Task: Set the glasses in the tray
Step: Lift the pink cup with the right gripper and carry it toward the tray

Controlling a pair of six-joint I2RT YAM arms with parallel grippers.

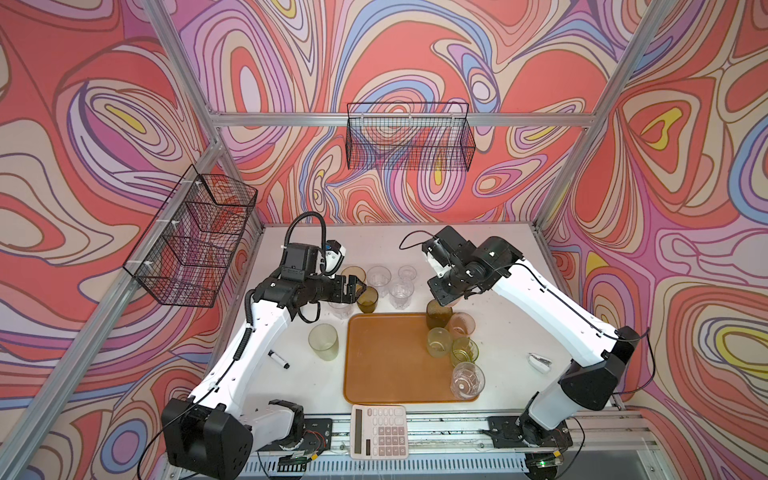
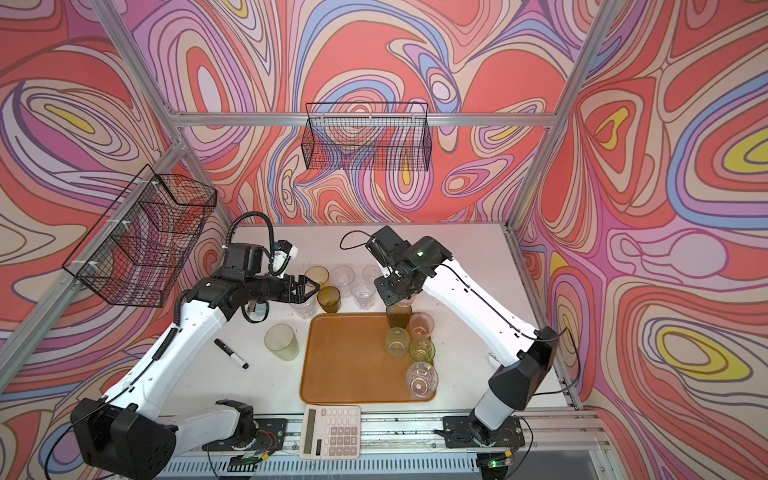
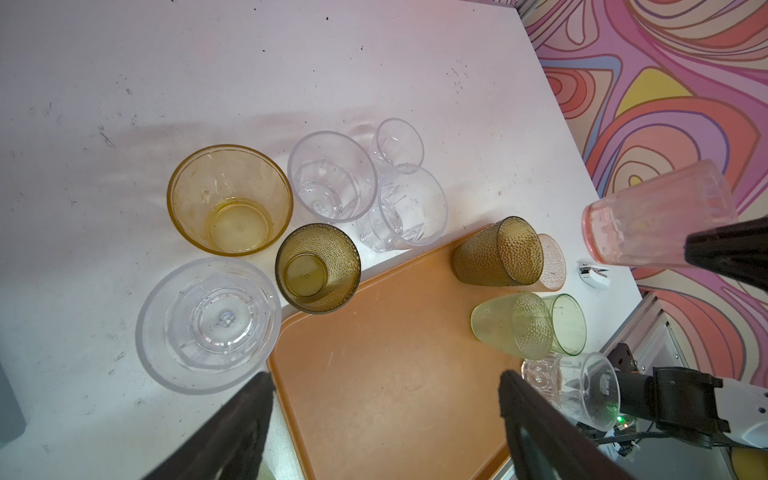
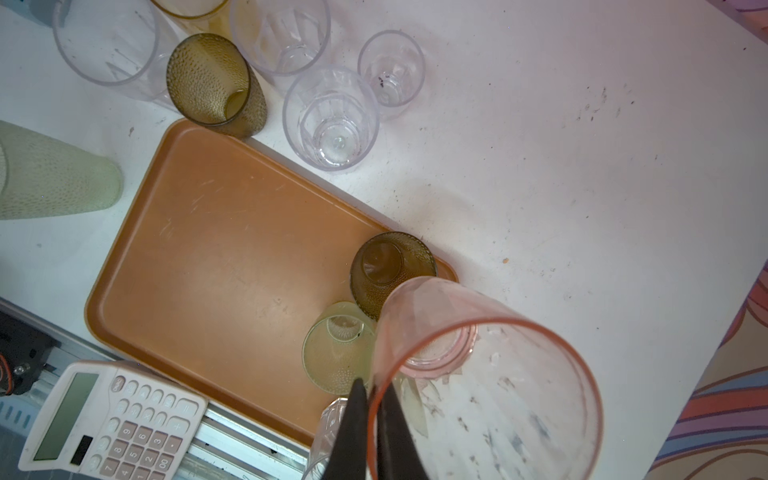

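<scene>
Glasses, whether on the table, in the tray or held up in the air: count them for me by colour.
Clear glasses: 5
Amber glass: 1
Olive-brown glasses: 2
Pale green glasses: 2
Bright green glass: 1
Pink glasses: 2
Total: 13

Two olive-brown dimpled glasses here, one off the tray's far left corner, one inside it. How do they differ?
The left olive glass stands on the table, just off the far left corner of the tray; the right olive glass stands inside its far right corner. The left one is by the open left pincer; the right one is by the right pincer, shut on the rim of the pink glass. Both are upright and dimpled.
</scene>
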